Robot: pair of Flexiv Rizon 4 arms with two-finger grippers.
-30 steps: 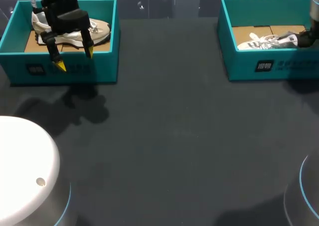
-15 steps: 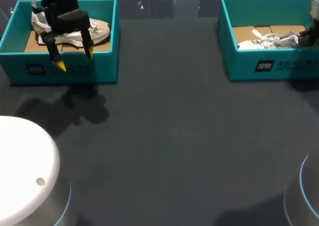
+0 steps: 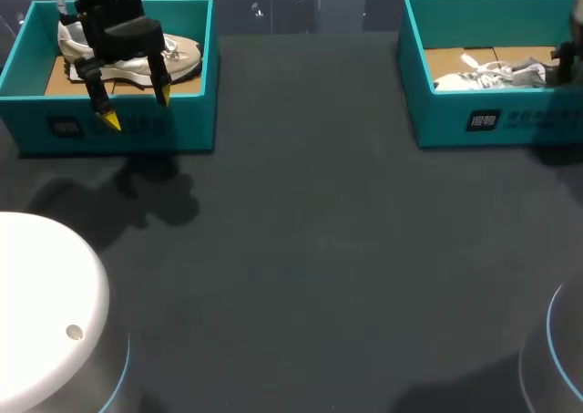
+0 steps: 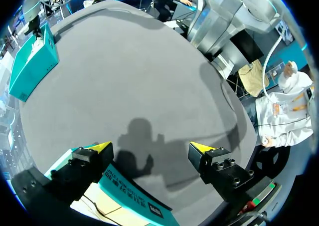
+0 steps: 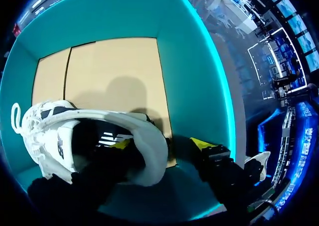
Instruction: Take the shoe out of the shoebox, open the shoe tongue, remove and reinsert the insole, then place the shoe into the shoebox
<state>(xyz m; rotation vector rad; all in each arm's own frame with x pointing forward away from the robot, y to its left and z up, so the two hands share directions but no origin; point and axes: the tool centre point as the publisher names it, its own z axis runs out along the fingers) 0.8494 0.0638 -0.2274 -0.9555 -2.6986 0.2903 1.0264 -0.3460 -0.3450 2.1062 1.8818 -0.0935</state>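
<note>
Here right jaws straddle shoe (image 5: 50,131) heel

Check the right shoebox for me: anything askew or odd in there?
Nothing spilled or damaged. In the right shoebox the shoe has its laces loose at the toe, and the right tool straddles its heel: one tip inside the collar, one outside.

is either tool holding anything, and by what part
Left tool holds nothing. Right tool straddles the heel of the white shoe, but it is opening, not gripping.
</note>
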